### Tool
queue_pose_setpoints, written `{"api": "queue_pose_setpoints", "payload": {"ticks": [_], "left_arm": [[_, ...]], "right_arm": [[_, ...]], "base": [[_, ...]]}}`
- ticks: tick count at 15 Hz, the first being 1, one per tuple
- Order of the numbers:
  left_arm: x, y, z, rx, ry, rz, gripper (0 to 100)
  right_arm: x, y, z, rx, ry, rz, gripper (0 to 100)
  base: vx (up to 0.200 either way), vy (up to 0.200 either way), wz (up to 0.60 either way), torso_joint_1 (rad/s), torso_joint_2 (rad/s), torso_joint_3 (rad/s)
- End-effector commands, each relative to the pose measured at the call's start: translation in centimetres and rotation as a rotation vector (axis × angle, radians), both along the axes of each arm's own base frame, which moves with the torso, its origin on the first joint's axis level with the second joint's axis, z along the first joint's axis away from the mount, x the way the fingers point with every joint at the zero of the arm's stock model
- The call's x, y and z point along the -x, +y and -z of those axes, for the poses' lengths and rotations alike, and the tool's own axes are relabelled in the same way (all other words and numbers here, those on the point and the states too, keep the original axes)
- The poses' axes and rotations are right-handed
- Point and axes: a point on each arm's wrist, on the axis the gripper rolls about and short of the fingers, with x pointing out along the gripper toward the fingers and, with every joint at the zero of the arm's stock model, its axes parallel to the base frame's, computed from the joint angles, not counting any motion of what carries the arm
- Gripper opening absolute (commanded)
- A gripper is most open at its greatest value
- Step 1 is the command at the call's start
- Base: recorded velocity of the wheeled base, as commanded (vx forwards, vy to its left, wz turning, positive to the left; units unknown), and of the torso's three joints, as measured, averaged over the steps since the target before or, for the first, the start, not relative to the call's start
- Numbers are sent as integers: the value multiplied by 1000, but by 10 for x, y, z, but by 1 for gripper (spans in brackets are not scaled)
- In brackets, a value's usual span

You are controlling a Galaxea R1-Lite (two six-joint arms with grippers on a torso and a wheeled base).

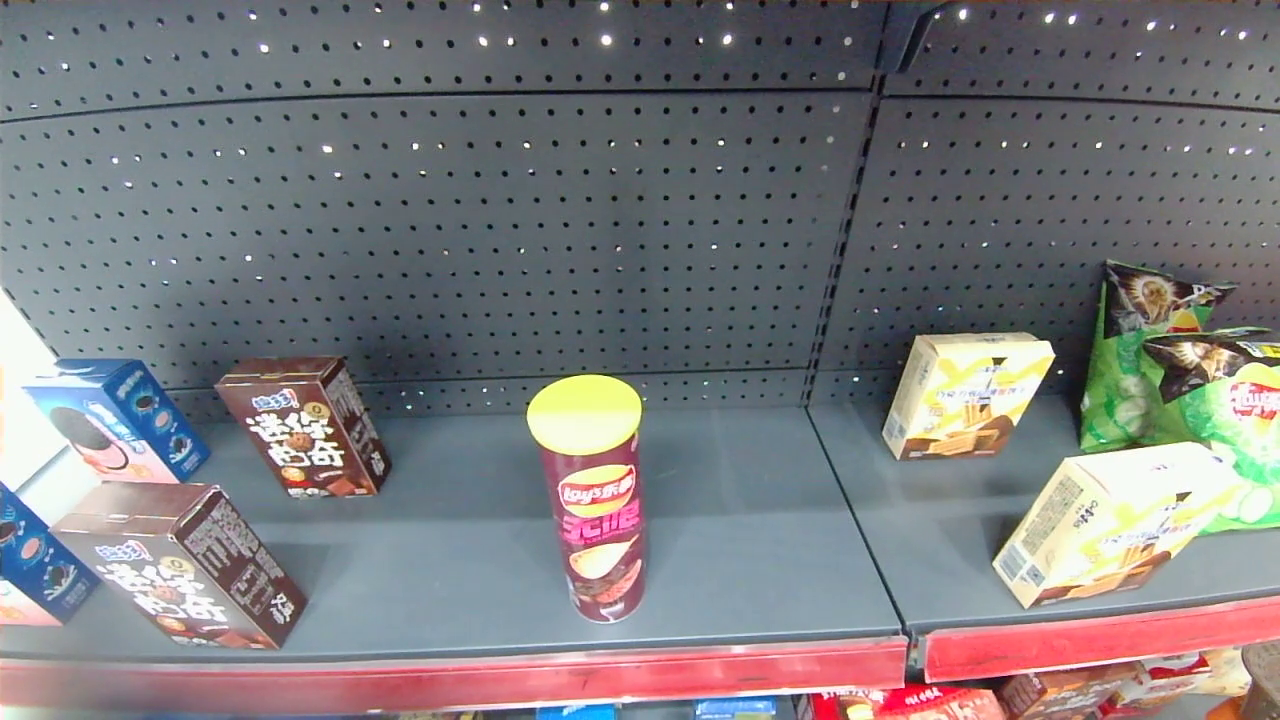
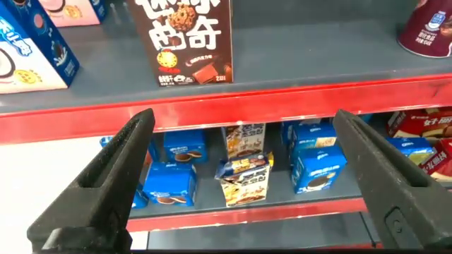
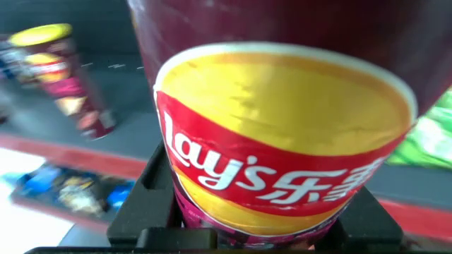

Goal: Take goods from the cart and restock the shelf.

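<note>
Nearest us, our right gripper (image 3: pixel 258 215) is clamped on the held can (image 3: pixel 282 134), maroon with a yellow band. Our left gripper (image 2: pixel 240 180) has its jaws spread wide apart, facing the red edge (image 2: pixel 282 95) of the shelf (image 1: pixel 740 540). On it, a standing can (image 1: pixel 592 500) is upright at lower centre. 2 brown boxes (image 1: pixel 180 560) sit lower left and 2 yellow boxes (image 1: pixel 1110 525) right. Green bags (image 1: pixel 1200 390) lean far right against the pegboard (image 1: pixel 500 230).

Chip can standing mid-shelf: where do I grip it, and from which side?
Grip the chip can around its mid body, coming level from the open front. It stands upright with free shelf either side; the back panel blocks the rear.
</note>
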Motion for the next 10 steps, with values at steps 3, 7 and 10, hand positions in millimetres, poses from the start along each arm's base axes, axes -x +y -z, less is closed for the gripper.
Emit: {"api": "queue_pose_setpoints", "payload": {"ticks": [3, 7, 10], "left_arm": [[0, 0, 0, -1, 6, 0, 100], [0, 0, 0, -1, 6, -2, 100], [0, 0, 0, -1, 6, 0, 100]], "right_arm": [[-3, 1, 5, 6, 22, -25, 0], [-11, 2, -2, 73, 23, -19, 0], [-21, 2, -17, 126, 34, 47, 0]], "base": [[0, 0, 0, 0, 0, 0], [0, 0, 0, 0, 0, 0], [0, 0, 0, 0, 0, 0]]}}
